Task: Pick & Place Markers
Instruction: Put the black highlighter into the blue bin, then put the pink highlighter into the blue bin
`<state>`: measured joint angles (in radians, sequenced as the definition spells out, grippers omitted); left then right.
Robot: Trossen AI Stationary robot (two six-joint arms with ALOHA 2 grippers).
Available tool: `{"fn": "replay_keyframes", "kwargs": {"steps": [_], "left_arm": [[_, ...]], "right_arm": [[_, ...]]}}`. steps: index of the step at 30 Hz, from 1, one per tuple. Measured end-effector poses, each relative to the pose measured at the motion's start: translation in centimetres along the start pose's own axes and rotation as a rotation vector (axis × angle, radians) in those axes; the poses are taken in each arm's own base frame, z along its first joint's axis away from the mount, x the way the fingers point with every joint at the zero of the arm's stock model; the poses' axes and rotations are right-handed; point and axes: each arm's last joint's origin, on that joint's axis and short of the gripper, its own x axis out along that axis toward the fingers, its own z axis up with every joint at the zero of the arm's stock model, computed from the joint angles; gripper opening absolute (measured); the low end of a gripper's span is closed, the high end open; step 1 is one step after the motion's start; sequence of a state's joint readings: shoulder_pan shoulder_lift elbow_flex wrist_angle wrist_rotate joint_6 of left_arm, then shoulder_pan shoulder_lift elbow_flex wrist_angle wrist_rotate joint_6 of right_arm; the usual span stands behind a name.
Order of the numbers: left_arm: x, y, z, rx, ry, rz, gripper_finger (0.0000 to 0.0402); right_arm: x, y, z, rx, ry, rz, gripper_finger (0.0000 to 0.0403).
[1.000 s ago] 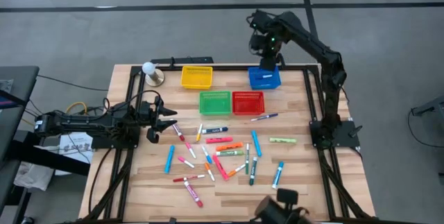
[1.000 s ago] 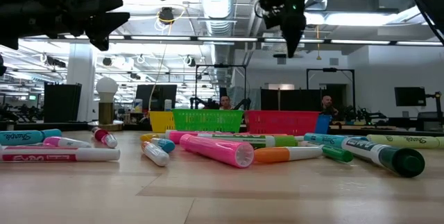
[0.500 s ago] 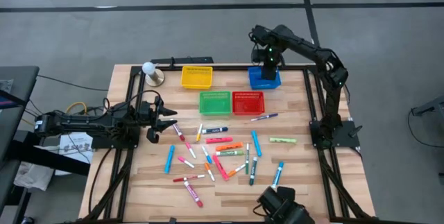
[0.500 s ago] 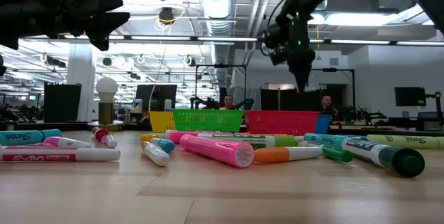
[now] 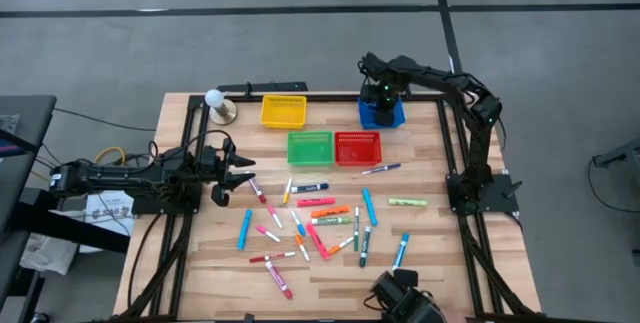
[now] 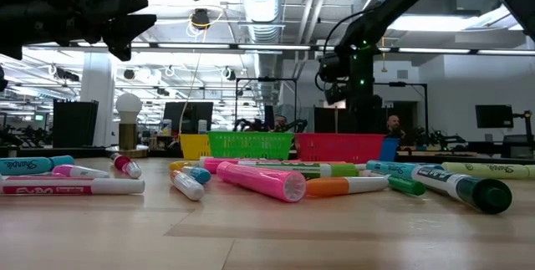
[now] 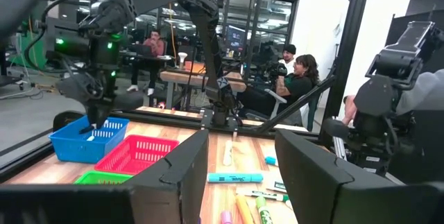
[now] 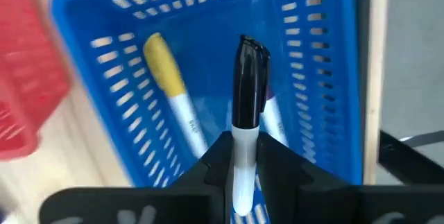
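Several capped markers (image 5: 320,218) lie flat and scattered on the wooden table, pink, orange, blue and green among them. My right gripper (image 5: 384,101) reaches down into the blue basket (image 5: 392,118) at the far right and is shut on a white marker with a black cap (image 8: 248,78). A yellow-capped marker (image 8: 170,92) and a purple-ended one (image 8: 269,106) lie on the basket floor. My left gripper (image 5: 243,171) hovers open over the table's left side, beside the pile. My right gripper pinches the marker's white barrel (image 8: 243,156) between its two fingers, coming from above and pointing down. The marker runs along the fingers, its black cap end sticking out past the fingertips into the blue basket (image 8: 104,85). Whether the cap touches the basket floor cannot be told.
Yellow (image 5: 283,111), green (image 5: 309,147) and red (image 5: 357,147) baskets stand at the far side next to the blue one. A white ball on a round stand (image 5: 217,103) sits at the far left corner. People sit in the room beyond the table.
My right gripper, holding the black-capped marker, has come down from high above the far edge into the blue basket. The left arm has kept still.
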<state>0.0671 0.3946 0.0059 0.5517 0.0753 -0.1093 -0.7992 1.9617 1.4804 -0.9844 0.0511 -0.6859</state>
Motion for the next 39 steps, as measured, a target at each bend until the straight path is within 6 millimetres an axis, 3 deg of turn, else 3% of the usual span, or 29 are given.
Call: {"fn": "replay_keyframes", "kwargs": {"steps": [16,23,34,39], "left_arm": [[0.0,0.0,0.0,0.001,-0.003,0.000,0.0167],[0.0,0.0,0.0,0.001,-0.004,0.000,0.0167],[0.0,0.0,0.1,0.001,-0.007,-0.001,0.0167],[0.0,0.0,0.1,0.001,-0.007,-0.001,0.0167]], "right_arm": [[2.9,0.4,-1.0,-0.028,-0.004,-0.002,0.0047],[2.9,0.3,-0.8,-0.027,-0.017,-0.014,0.0055],[2.8,0.5,-0.7,-0.016,-0.008,-0.023,0.0123],[1.5,0.5,0.1,0.042,0.039,-0.102,0.0122]]}}
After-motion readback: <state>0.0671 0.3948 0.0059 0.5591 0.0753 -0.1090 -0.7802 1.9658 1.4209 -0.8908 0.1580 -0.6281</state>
